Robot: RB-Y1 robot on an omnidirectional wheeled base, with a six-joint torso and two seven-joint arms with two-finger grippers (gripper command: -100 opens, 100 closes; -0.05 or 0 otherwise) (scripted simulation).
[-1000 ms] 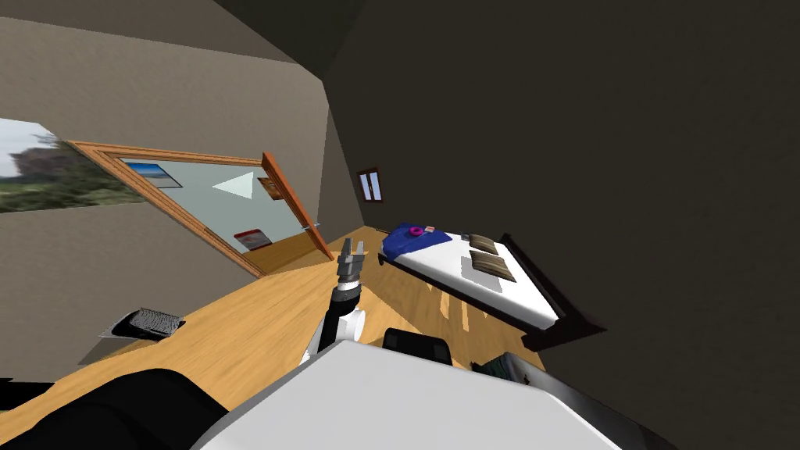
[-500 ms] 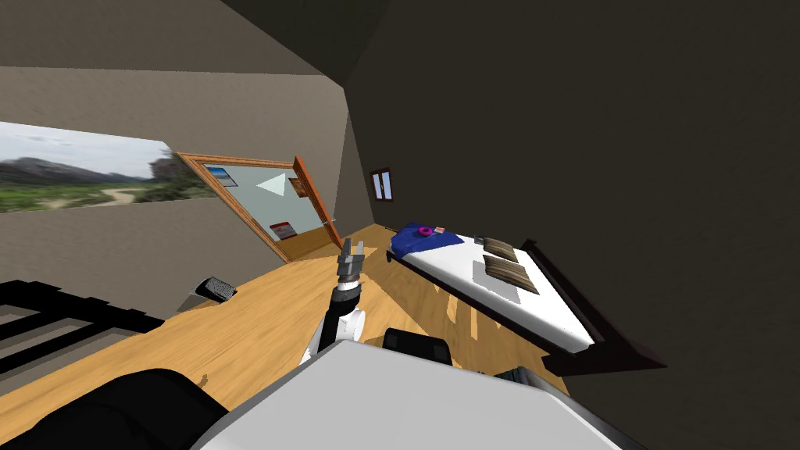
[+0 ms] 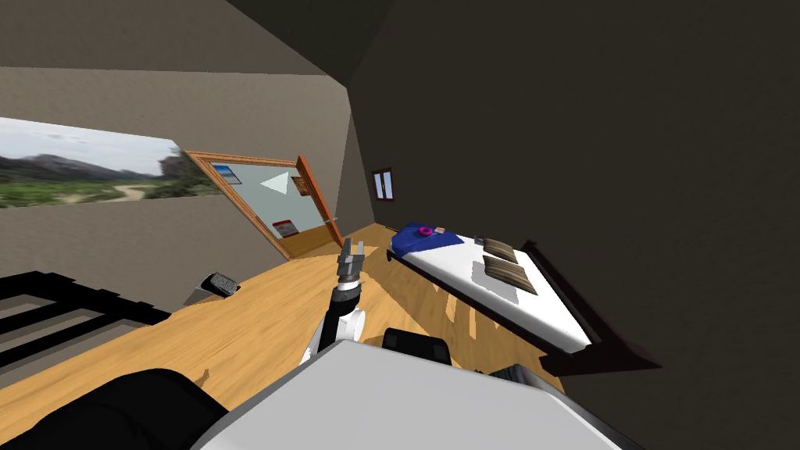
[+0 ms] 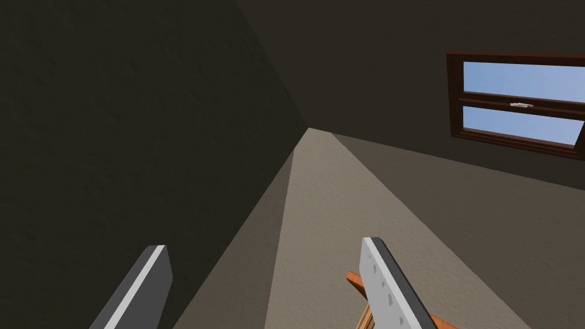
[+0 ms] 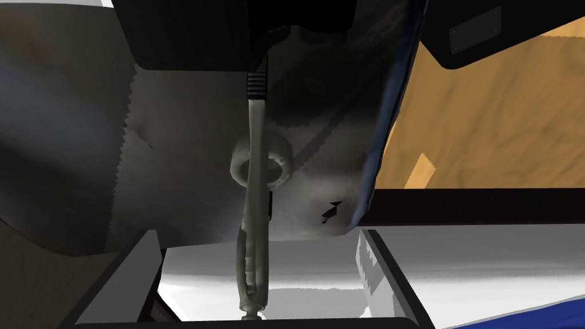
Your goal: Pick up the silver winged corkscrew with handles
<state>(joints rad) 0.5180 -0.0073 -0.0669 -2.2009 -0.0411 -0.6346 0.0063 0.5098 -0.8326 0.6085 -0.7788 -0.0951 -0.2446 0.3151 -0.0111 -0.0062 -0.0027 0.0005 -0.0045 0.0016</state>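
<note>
The corkscrew (image 5: 255, 194), a slim, dull silver-grey piece seen edge-on with a ring collar partway along its stem and a dark ribbed far end, runs from six to twelve o'clock midway between the right gripper's (image 5: 257, 235) spread fingers (image 5: 131, 268), touching neither.

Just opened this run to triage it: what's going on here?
The right gripper is open. The slim grey-silver winged corkscrew runs lengthwise between its two fingers with a gap on each side, so it is not gripped yet. A rounded grey surface that I cannot identify sits behind it, with light wooden floor beyond. The left gripper is raised out in front, open and empty. A white-topped bed with a dark frame stands to the robot's right.
</note>
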